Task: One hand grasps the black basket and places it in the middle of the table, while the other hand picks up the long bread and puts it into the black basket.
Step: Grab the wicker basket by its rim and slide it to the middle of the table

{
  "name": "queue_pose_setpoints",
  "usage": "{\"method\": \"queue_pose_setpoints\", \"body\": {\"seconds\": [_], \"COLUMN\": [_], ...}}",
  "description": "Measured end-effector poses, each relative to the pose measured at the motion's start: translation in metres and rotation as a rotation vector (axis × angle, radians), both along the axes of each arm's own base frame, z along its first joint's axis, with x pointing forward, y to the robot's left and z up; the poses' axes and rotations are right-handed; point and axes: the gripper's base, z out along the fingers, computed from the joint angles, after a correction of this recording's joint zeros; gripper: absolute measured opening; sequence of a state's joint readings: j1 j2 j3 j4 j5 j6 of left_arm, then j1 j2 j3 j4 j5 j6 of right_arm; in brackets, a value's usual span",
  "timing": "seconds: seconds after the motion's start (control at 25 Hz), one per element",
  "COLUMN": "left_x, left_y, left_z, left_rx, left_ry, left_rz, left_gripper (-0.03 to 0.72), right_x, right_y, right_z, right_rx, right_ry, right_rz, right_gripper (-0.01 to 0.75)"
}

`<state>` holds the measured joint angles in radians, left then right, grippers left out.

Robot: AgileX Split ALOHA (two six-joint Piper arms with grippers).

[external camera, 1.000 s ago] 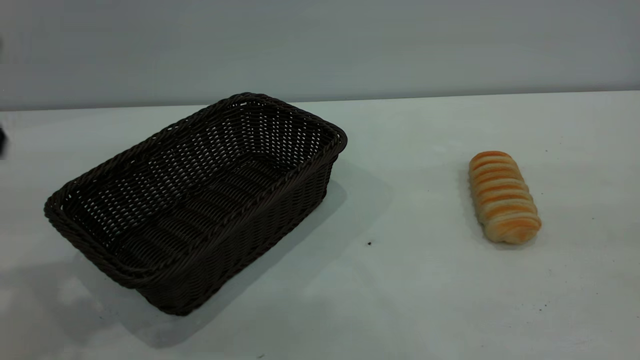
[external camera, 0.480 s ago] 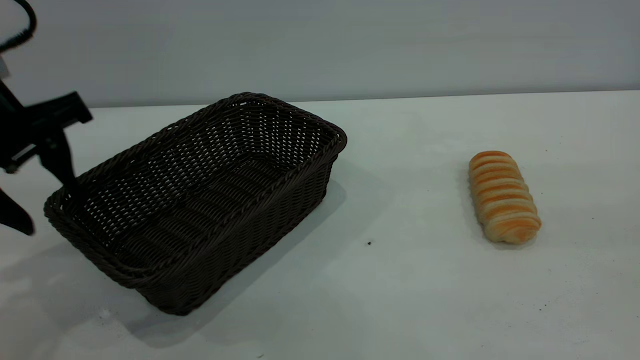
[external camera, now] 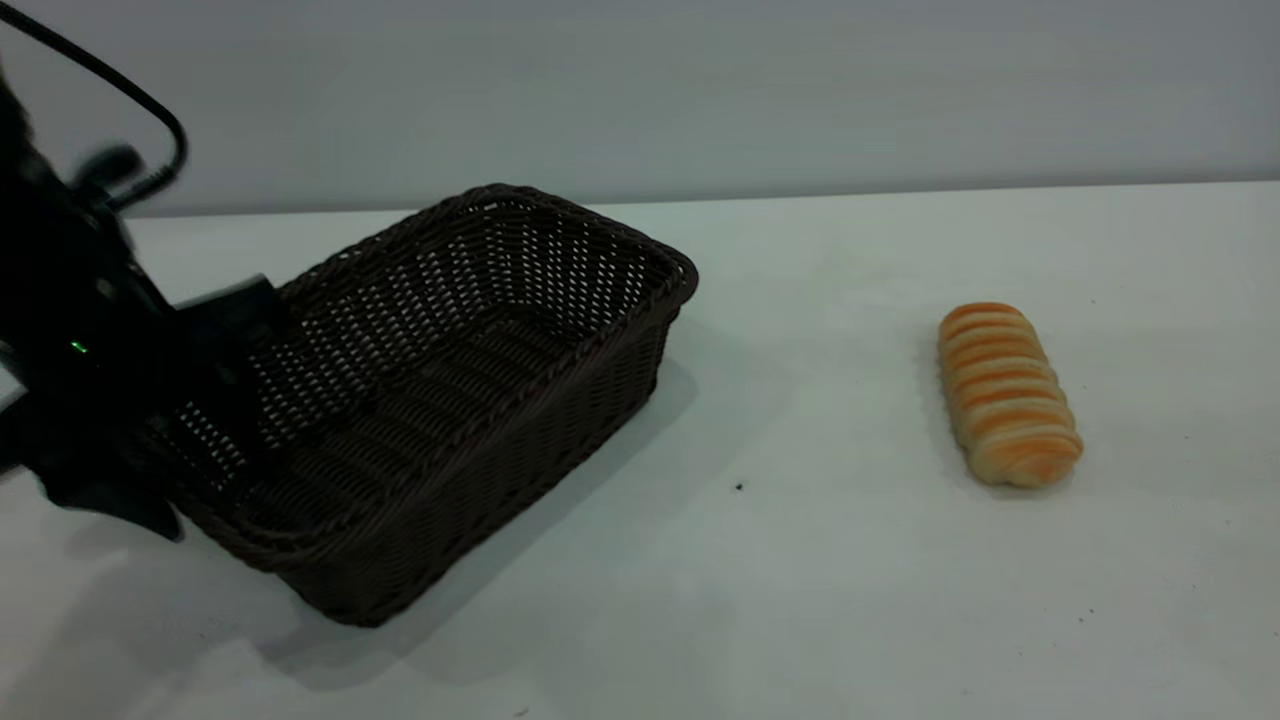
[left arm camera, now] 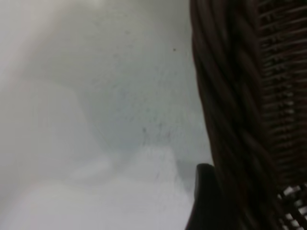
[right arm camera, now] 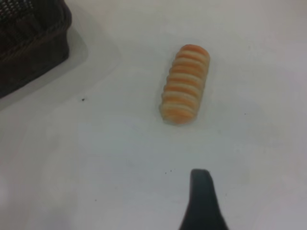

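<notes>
The black basket point(external camera: 440, 400) sits on the left half of the white worktop point(external camera: 800, 560), lying at a slant with one short end toward 2 o'clock and the other toward 8 o'clock; nothing lies inside it. The left hand point(external camera: 190, 430) is at that 8 o'clock end, straddling the braided rim: one dark finger point(external camera: 235, 390) reaches down inside the basket, and the other point(external camera: 120, 500) is outside it, low by the worktop. The fingers are spread with the rim between them, and whether they press on it cannot be told. In the left wrist view the rim point(left arm camera: 230, 115) fills one side, with a dark fingertip point(left arm camera: 204, 201) just beside its outer face over the bare worktop point(left arm camera: 96, 96). The long bread point(external camera: 1007, 395) lies flat on the right half of the worktop, well apart from the basket, at 3 o'clock from it, with its length running roughly from 12 to 6 o'clock. The right hand does not show in the exterior view; its wrist view looks down on the bread point(right arm camera: 185, 84) and a basket corner point(right arm camera: 29, 38), and shows only one dark fingertip point(right arm camera: 201, 201), clear of the bread, so its opening cannot be told.
</notes>
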<state>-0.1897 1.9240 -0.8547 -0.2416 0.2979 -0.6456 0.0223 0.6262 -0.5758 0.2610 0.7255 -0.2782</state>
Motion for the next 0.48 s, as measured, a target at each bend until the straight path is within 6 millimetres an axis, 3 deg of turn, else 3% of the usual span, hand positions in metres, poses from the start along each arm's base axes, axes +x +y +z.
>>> {"method": "queue_pose_setpoints", "body": {"seconds": [0.12, 0.2, 0.36, 0.48], "left_x": [0.001, 0.0, 0.006, 0.008], "left_y": [-0.011, -0.018, -0.028, -0.031], "left_z": [-0.024, -0.035, -0.036, -0.035], "left_rx": [-0.011, -0.017, -0.045, -0.046], "left_ry": [0.013, 0.013, -0.056, -0.069], "left_rz": [0.029, 0.043, 0.102, 0.084], "left_gripper": [0.54, 0.467, 0.134, 0.139], "right_x": [-0.001, -0.002, -0.003, -0.004], "right_y": [0.0, 0.0, 0.001, 0.001], "right_z": [-0.001, -0.002, -0.003, -0.004], "right_rx": [0.0, 0.0, -0.001, -0.001], "right_ry": [0.012, 0.025, 0.05, 0.059], "right_rz": [0.002, 0.006, 0.013, 0.015], "right_gripper": [0.541, 0.541, 0.541, 0.541]}}
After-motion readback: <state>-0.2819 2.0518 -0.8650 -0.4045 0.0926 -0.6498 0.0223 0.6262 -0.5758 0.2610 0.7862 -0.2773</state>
